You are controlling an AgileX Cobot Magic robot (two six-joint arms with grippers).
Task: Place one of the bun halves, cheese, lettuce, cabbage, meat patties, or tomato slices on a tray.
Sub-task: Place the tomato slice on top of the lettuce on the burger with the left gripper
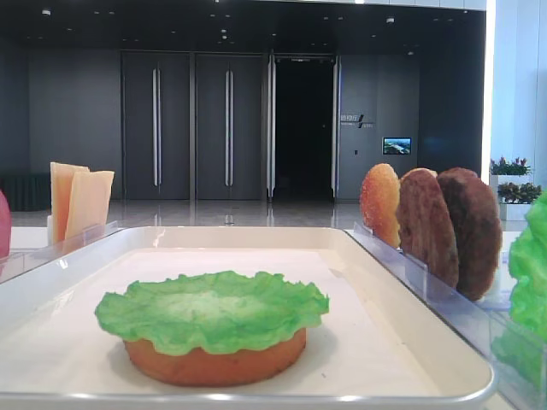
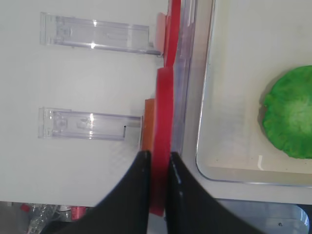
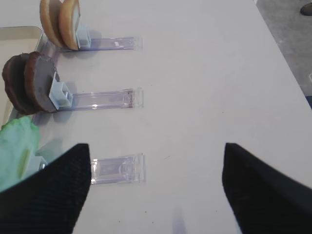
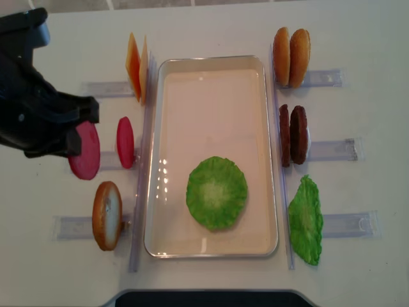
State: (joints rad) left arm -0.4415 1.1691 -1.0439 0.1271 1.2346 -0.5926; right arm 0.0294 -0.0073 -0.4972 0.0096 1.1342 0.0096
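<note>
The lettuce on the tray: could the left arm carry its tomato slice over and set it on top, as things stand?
Probably yes. The left gripper is shut on a tomato slice left of the tray, and the lettuce lies uncovered on the bun half with only the other tomato slice, the clear rail and the tray's low rim to clear in between.

1 exterior view sits low at the rim of the large cream-white rectangular tray [image 1: 256, 235], level, facing a dark hallway. The other exterior view looks straight down on the white bench [image 4: 358, 38], taking in that tray [image 4: 211, 251] whole. The left wrist view looks down past its black left end effector [image 2: 157, 165] at the tray's corner [image 2: 204, 165] just beside it. The right wrist view looks down over the right end effector [image 3: 156, 161] at bench, the food on its holders and a bit of the tray.
</note>
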